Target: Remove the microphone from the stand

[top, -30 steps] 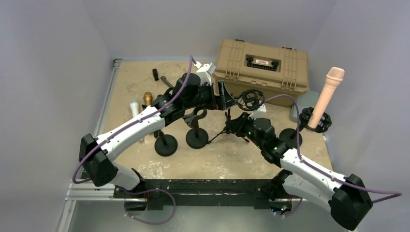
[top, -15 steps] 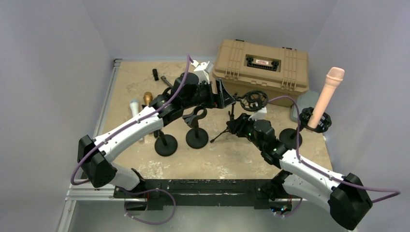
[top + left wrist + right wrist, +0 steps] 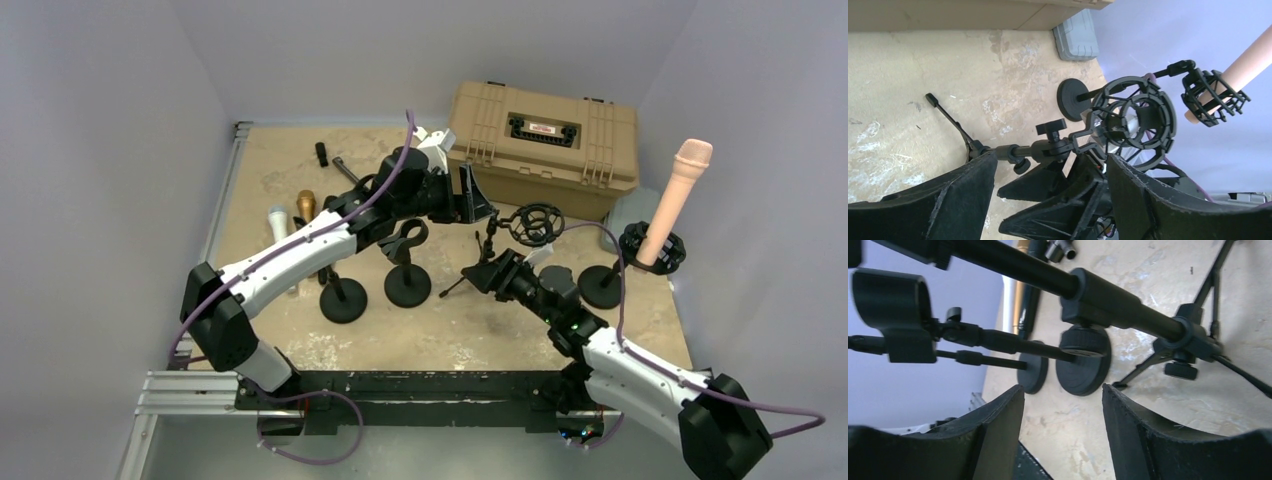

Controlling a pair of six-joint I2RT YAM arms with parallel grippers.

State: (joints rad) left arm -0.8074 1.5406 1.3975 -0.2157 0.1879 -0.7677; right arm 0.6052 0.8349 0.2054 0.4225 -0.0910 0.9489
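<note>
**Counter** (image 3: pixel 450 330): tan, scuffed surface; contents listed from 9 o'clock to 3 o'clock.

1. **White microphone** (image 3: pixel 278 222) and **gold microphone** (image 3: pixel 306 204): lying flat, just beside each other, at the 9 o'clock side.
2. **Black cylinder** (image 3: pixel 321 154): small, lying flat at 11 o'clock.
3. **Round-base stands**, 2: bases (image 3: pixel 343 300) and (image 3: pixel 408 285) side by side near the centre. The right one carries an **empty clip** (image 3: pixel 405 238); the top of the other is hidden by the left arm.
4. **Left tool** (image 3: pixel 1051 160): reaches across at 12 o'clock of those stands. Its fingers are spread wide and grip nothing. The wrist view shows the tripod stand's boom and the empty shock mount beyond the gap.
5. **Tripod stand** (image 3: pixel 1113 302): centre of the counter, topped by an **empty shock mount** (image 3: pixel 535 225).
6. **Right tool** (image 3: pixel 1063 390): low, at 6 o'clock of the tripod stand. Its fingers are parted and hold nothing; the stand's pole passes beyond the fingertips.
7. **Tan case** (image 3: pixel 540 150): lid closed, at 1 o'clock.
8. **Grey flat piece** (image 3: pixel 622 212): just beside the case, at its 4 o'clock corner.
9. **Pink microphone** (image 3: pixel 680 195): at the 3 o'clock edge, seated in a **black shock mount** (image 3: pixel 652 248) on a **round-base stand** (image 3: pixel 600 287). It is tilted with its head toward 1 o'clock, and it is well apart from both tools.
</note>
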